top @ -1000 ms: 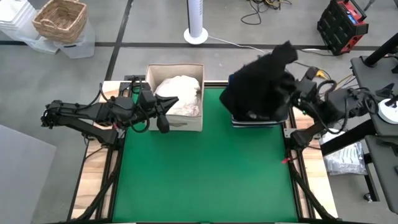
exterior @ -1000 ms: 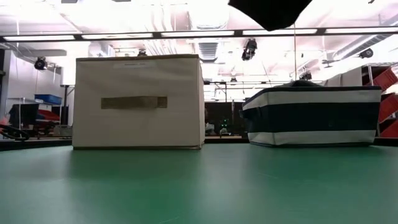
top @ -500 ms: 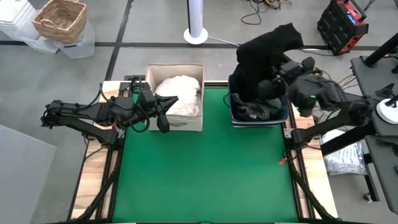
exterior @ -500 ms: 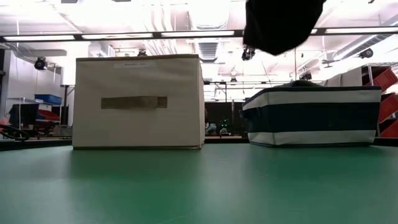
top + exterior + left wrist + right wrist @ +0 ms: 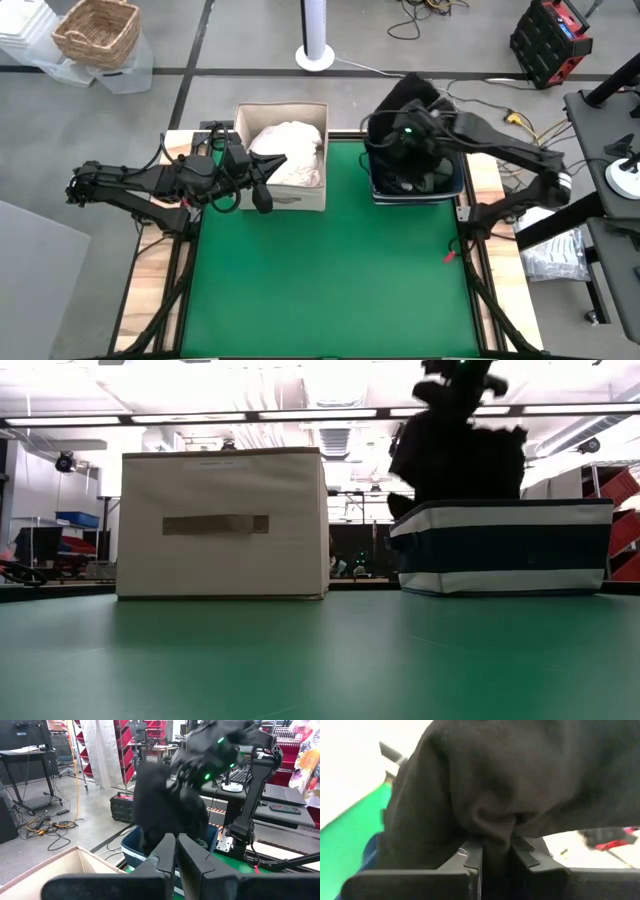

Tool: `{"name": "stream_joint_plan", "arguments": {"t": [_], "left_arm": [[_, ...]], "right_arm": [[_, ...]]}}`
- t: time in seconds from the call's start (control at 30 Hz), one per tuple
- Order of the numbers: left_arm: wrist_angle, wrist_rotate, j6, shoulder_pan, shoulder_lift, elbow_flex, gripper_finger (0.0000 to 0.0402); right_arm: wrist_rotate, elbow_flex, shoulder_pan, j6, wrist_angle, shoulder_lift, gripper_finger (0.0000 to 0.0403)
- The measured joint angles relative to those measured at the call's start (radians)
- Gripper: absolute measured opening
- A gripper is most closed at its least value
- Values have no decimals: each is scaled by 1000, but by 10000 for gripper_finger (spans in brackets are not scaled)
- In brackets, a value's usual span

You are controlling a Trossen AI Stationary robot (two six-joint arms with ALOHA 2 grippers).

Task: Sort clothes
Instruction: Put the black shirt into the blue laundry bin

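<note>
The right gripper (image 5: 492,855) pinches a fold of a soft black garment (image 5: 405,125) hanging bunched over the striped navy bin (image 5: 505,547) on the green worktop (image 5: 330,270). The left gripper (image 5: 262,197), fingers together and empty, waits beside the square beige fabric box (image 5: 222,525) of crumpled white clothes (image 5: 290,150).

Four camera views of one two-arm workstation.

High view: overhead, facing straight down on the whole green tabletop (image 5: 330,260), both arms and surrounding floor. Low view: at tabletop height, near edge, facing level across to the beige fabric box (image 5: 222,523) and navy blue bin (image 5: 503,546) at the far edge; both also appear from above. Left wrist view: looks past its own jaws toward the bin and right arm. Right wrist view: very close, filled by a black garment (image 5: 520,785).
</note>
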Motion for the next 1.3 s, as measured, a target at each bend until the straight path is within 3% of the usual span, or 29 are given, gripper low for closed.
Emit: {"name": "stream_joint_plan", "arguments": {"t": [0.3,0.53,0.77,0.97,1.3], "left_arm": [[-4,0,0,0,0,0,0],[-27,0,0,0,0,0,0],[-38,0,0,0,0,0,0],[-47,0,0,0,0,0,0],[-50,0,0,0,0,0,0]], "right_arm": [[-229,-36,-117,-18,4,152,37],[-338,-38,-194,12,-8,212,37],[-353,-56,-229,60,-22,221,37],[-339,-186,-229,89,1,220,37],[-345,-460,-241,72,279,216,37]]}}
